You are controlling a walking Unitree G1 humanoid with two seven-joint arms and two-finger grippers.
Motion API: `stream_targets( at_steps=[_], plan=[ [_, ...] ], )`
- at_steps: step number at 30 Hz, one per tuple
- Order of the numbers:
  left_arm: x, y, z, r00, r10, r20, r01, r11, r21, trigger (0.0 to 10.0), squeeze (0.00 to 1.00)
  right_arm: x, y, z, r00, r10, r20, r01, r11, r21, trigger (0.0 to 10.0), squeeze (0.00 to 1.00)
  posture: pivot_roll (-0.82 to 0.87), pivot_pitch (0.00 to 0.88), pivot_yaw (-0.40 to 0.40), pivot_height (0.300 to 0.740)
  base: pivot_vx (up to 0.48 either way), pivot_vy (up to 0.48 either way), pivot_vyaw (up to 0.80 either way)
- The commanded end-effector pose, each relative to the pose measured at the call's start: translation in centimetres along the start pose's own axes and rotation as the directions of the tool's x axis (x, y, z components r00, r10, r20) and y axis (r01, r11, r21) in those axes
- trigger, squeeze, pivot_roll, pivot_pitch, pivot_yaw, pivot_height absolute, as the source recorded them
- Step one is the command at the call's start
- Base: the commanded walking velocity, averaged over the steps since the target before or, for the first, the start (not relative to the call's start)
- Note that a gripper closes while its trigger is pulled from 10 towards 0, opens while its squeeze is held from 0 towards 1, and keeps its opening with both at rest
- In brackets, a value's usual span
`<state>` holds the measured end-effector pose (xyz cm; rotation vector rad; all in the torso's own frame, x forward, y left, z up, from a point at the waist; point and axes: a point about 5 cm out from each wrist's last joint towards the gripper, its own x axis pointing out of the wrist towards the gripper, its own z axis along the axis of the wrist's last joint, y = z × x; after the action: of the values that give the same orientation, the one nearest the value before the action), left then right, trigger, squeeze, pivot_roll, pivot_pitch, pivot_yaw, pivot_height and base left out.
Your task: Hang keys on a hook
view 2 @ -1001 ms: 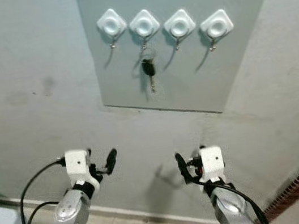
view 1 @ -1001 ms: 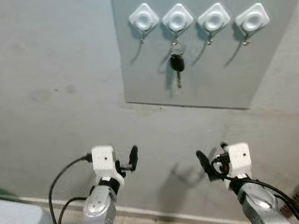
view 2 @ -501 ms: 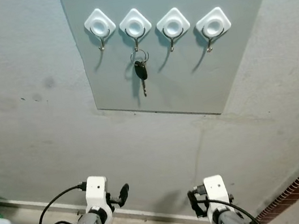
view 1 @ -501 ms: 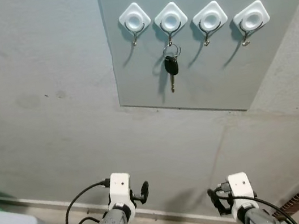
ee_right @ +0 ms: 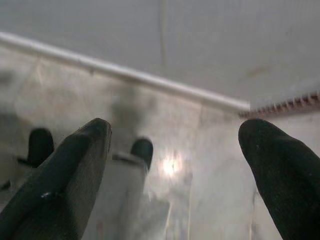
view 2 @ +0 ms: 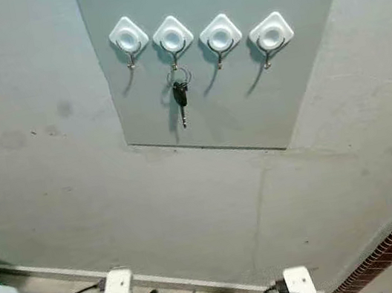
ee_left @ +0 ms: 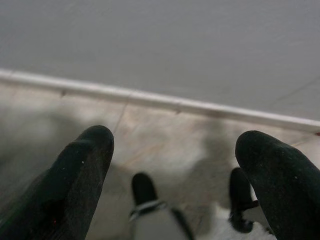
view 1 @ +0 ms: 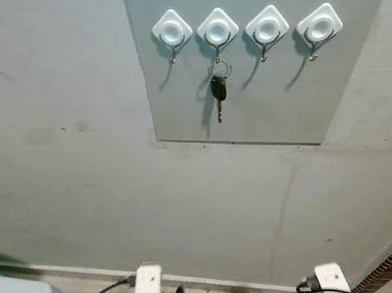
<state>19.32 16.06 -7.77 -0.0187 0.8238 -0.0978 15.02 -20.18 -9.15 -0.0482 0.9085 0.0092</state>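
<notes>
The keys hang from the second hook from the left on the grey board. Far below the board, but well above the floor, the left gripper and right gripper are spread wide, grasping nothing.

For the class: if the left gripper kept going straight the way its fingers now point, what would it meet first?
Most likely the floor. The left gripper, open and empty, points down at the floor just before the white skirting strip along the foot of the wall. Depth is unclear, so take this as a judgement.
</notes>
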Motion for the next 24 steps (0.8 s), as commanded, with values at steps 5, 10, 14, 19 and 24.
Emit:
stream_targets(
  at_steps=[5, 10, 14, 19, 24],
  plan=[
    [-0.55, 1.35, -1.26, 0.998, 0.045, -0.037, -0.046, 0.998, -0.049, 10.0, 0.0, -0.18, -0.42, -0.68, 0.999, -0.025, -0.039, 0.024, 0.999, -0.023, 10.0, 0.0, 0.0, 0.0, -0.008, 0.74, 0.0, 0.0, 0.8],
    [-0.62, 1.42, -1.42, 0.998, 0.047, -0.041, -0.048, 0.998, -0.042, 10.0, 0.0, -0.21, -0.39, -0.88, 0.998, -0.021, -0.054, 0.019, 0.999, -0.045, 10.0, 0.0, 0.01, 0.0, -0.02, 0.74, 0.0, 0.0, 0.8],
    [-0.59, 1.27, -1.42, 0.998, 0.046, -0.041, -0.048, 0.998, -0.04, 10.0, 0.0, -0.13, -0.1, -0.76, 0.998, -0.005, -0.057, 0.0, 0.997, -0.073, 10.0, 0.0, 0.01, 0.0, -0.026, 0.74, 0.0, 0.0, 0.8],
    [-0.47, 0.85, -1.3, 0.999, 0.036, -0.039, -0.038, 0.998, -0.04, 10.0, 0.0, -0.04, 0.21, -0.63, 0.998, 0.009, -0.059, -0.015, 0.996, -0.091, 10.0, 0.0, 0.01, 0.0, -0.028, 0.74, 0.0, 0.0, 0.8],
    [-0.41, 0.72, -1.2, 0.999, 0.032, -0.039, -0.033, 0.999, -0.04, 10.0, 0.0, -0.01, 0.28, -0.57, 0.998, 0.017, -0.06, -0.023, 0.994, -0.105, 10.0, 0.0, 0.01, 0.0, -0.028, 0.74, 0.0, 0.0, 0.8]
  ],
)
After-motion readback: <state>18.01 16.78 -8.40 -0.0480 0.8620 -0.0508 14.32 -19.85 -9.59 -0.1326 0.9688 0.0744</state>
